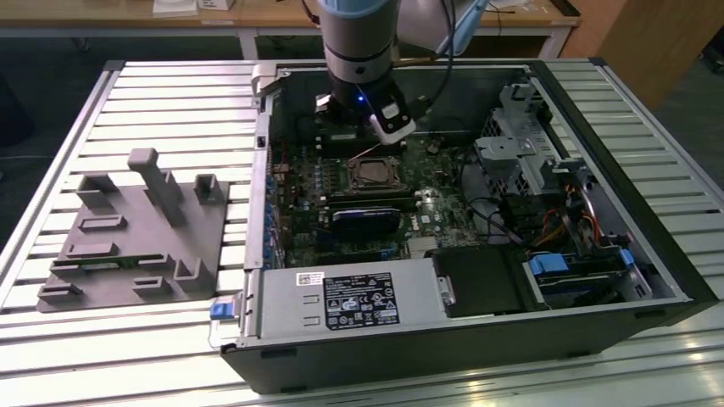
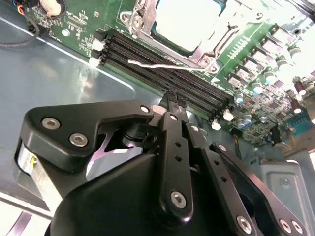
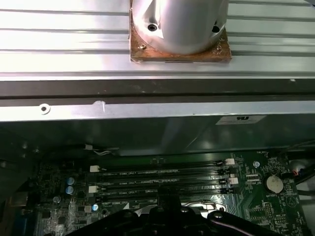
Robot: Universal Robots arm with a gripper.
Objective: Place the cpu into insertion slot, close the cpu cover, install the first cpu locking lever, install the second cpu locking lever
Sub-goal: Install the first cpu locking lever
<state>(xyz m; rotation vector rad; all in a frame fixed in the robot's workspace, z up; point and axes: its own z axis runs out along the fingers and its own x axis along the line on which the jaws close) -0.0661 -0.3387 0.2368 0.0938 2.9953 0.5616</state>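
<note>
In the second wrist view the cpu [image 2: 184, 22] lies flat in the insertion slot [image 2: 209, 58], its pale grey top showing through the window of the cpu cover [image 2: 139, 17], which lies down around it. A thin silver locking lever [image 2: 157, 65] stands free along the socket's edge beside the black memory slots [image 2: 197, 91]. My gripper [image 2: 173, 101] is shut, its black fingers pressed together with nothing between them, tips just short of that lever. In the exterior view the socket [image 1: 371, 175] sits mid-board under the arm's wrist [image 1: 359, 85].
The open computer case [image 1: 633, 280] lies on a slatted metal table [image 1: 147, 85]. A power supply [image 1: 351, 301] and drive bays [image 1: 565, 271] fill its near side. A grey fixture block [image 1: 136, 237] stands on the exterior view's left. The case wall [image 3: 157, 110] runs close behind the memory slots [image 3: 162, 179].
</note>
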